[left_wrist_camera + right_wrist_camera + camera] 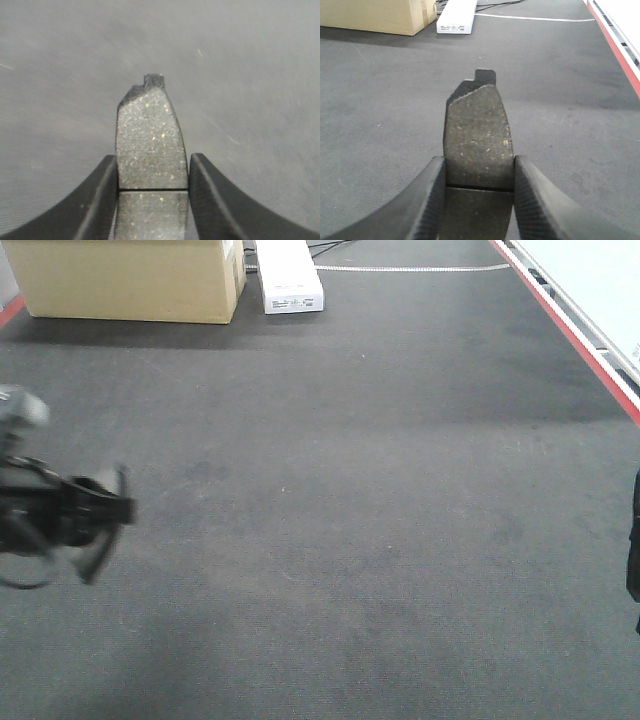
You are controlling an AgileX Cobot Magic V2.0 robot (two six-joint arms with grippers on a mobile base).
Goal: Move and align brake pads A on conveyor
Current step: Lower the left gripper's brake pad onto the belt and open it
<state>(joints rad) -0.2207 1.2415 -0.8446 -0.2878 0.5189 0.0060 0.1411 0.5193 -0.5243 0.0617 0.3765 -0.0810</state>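
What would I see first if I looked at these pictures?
The left fingers pinch a sparkly grey brake pad, and the right fingers pinch a browner brake pad. Under them stretches the wide charcoal conveyor, with a cardboard box at the far left.

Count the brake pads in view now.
2. One brake pad clamped in the left gripper, another brake pad in the right gripper. None lying on the visible conveyor; more may be out of frame.
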